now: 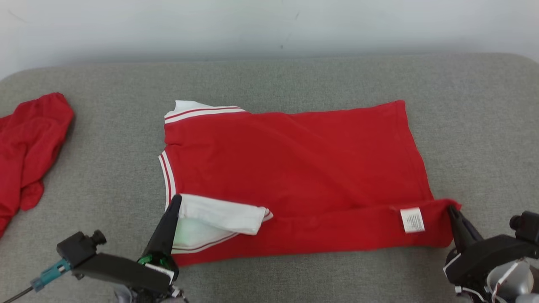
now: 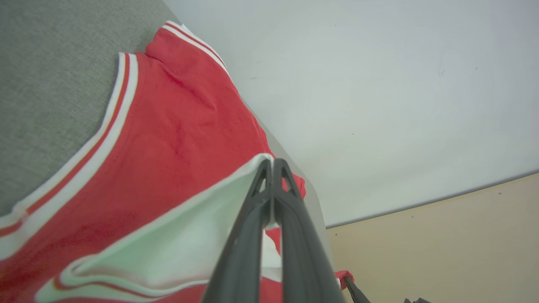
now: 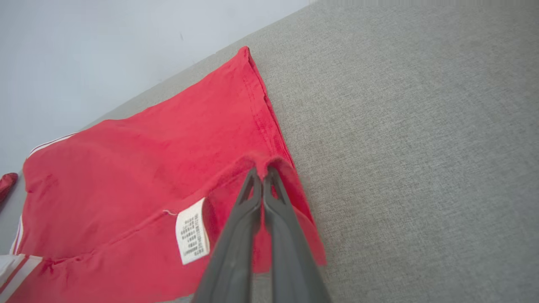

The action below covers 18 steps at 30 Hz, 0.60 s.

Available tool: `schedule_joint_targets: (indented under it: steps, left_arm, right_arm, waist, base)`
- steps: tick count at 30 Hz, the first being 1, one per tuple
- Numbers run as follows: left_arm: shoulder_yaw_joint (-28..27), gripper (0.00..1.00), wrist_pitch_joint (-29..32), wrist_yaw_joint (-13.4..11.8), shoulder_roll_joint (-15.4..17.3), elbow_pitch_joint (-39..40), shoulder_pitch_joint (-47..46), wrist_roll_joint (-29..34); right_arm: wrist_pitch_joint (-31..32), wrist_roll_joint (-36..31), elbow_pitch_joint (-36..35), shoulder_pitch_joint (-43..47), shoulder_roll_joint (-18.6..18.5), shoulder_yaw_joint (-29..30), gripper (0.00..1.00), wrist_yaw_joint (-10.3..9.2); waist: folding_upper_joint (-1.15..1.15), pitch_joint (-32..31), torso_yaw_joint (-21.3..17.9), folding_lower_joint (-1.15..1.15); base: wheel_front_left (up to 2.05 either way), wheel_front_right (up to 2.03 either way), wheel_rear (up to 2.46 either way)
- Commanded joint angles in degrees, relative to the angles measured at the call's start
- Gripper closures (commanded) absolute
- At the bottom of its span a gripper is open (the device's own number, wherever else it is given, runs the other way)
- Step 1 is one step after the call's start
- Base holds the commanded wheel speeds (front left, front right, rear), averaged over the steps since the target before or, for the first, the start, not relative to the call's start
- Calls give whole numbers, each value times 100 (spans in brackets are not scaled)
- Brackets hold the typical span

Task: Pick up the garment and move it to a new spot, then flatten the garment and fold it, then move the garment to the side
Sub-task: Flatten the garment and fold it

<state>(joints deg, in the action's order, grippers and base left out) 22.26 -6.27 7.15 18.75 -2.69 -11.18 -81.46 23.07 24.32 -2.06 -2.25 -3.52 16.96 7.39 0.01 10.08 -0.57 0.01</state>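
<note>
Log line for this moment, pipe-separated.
stage: folding near edge | left gripper: shut on red shirt, white sleeve | right gripper: shut on hem corner | other red garment: far left

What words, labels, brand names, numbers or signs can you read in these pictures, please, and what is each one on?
White care label, sewn inside the turned-up near edge of the red shirt: several rows of dark print, too small and blurred to read.
Nothing else: no brand, number or sign can be read on the shirt, the second red garment or the grey surface.
</note>
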Motion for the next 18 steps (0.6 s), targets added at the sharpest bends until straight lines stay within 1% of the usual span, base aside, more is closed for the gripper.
schedule_joint_targets:
  steps: [1,3,8,14,18]
  left_arm:
    - [13,100,-80,45,-71,-116,-154,89]
    - [44,100,-182,47,-134,-276,-279,226]
    - [124,100,-335,52,-262,-461,-512,338]
    - [184,100,-448,35,-271,-478,-756,442]
    - [300,100,-397,36,-237,-545,-1042,538]
  right_arm:
    - [-133,-88,84,-125,-23,-15,100,22]
    - [-265,-142,230,-244,-36,-50,100,22]
    - [-560,-222,527,-505,-100,-131,100,22]
    - [-813,-369,729,-641,-106,50,100,22]
    - [-907,-435,805,-688,-75,137,100,22]
  waist:
    - [-1,103,-9,-1]
    - [-1,153,1,-1]
    - [-1,263,45,-1]
    - [-1,338,107,-1]
    - [-1,409,119,-1]
  base:
    - [0,0,0]
    - [0,0,0]
    - [0,0,0]
    - [0,0,0]
    - [0,0,0]
